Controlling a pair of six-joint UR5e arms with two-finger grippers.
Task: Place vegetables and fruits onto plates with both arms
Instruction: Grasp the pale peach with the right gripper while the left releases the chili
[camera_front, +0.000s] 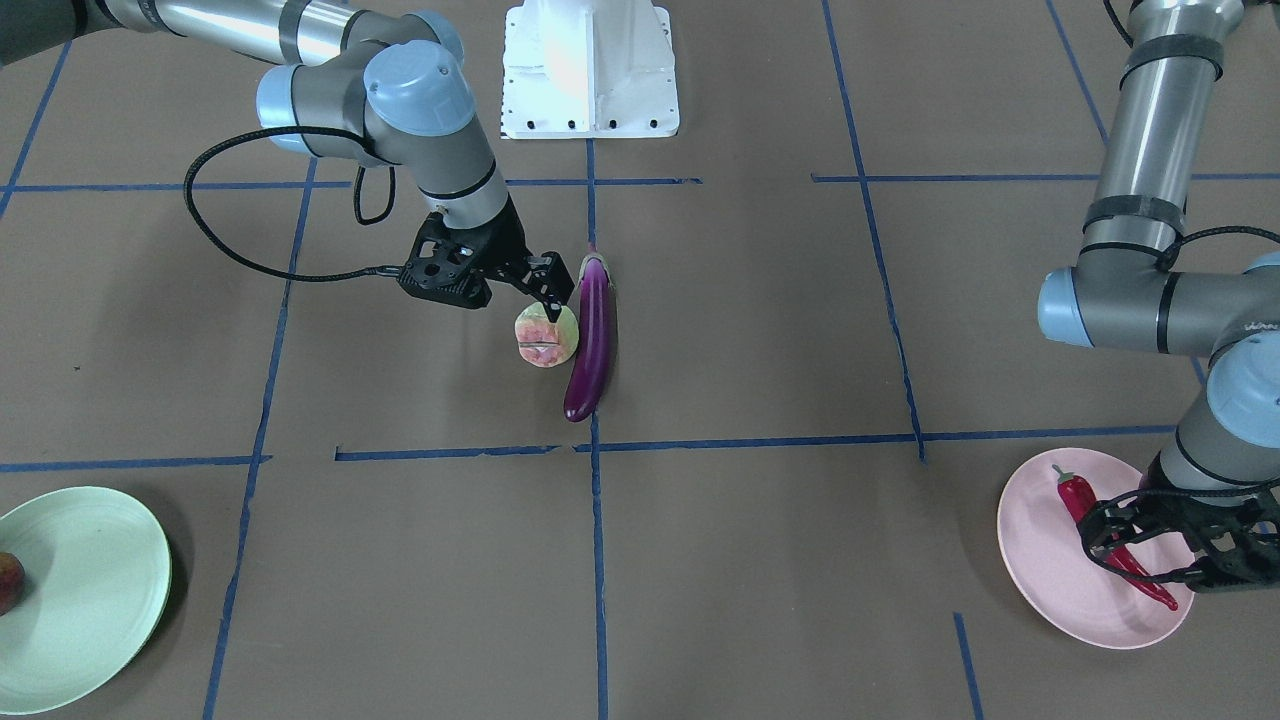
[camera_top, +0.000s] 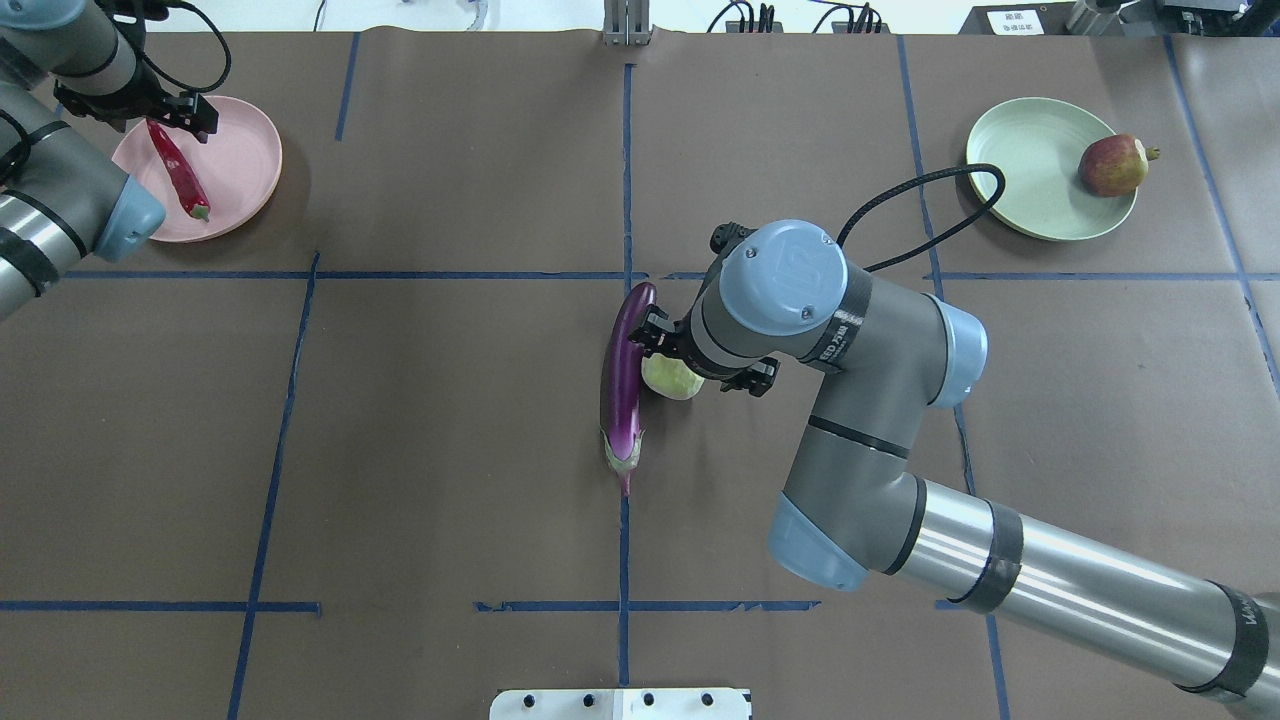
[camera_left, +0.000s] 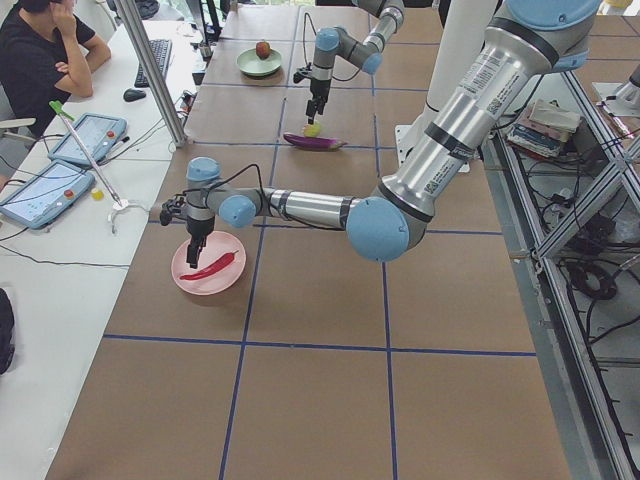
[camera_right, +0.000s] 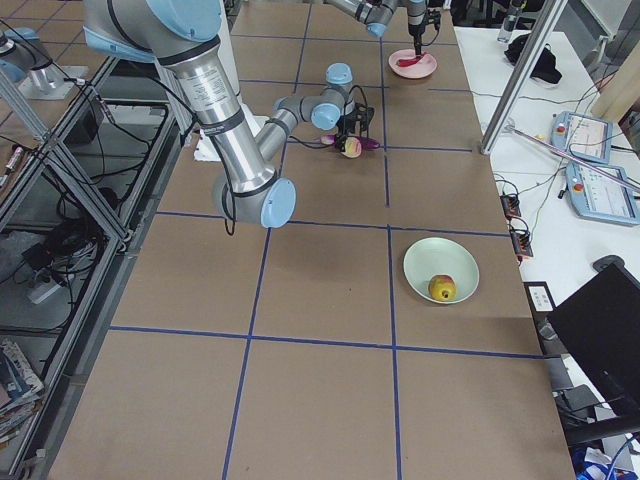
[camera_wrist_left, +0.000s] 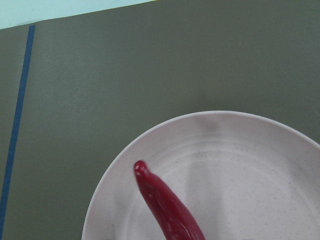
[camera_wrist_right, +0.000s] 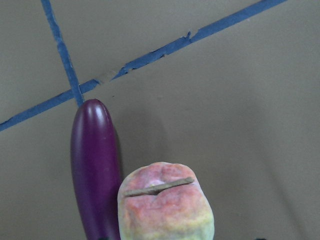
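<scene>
The pale green-pink fruit (camera_front: 546, 340) rests on the table, touching the purple eggplant (camera_front: 592, 340). My right gripper (camera_front: 548, 305) is still above the fruit with its jaws standing open. The right wrist view shows the fruit (camera_wrist_right: 165, 210) close up beside the eggplant (camera_wrist_right: 95, 165). The red chili pepper (camera_front: 1078, 500) lies on the pink plate (camera_front: 1050, 570). My left gripper (camera_front: 1125, 545) hovers open over the chili's middle. The pomegranate-like fruit (camera_top: 1113, 165) sits on the mint green plate (camera_top: 1030, 170).
The white robot base (camera_front: 590, 70) stands at the table's robot-side edge. Blue tape lines cross the brown table cover. A black cable loop (camera_front: 200, 210) hangs from my right wrist. An operator (camera_left: 40, 50) sits beside the table with tablets.
</scene>
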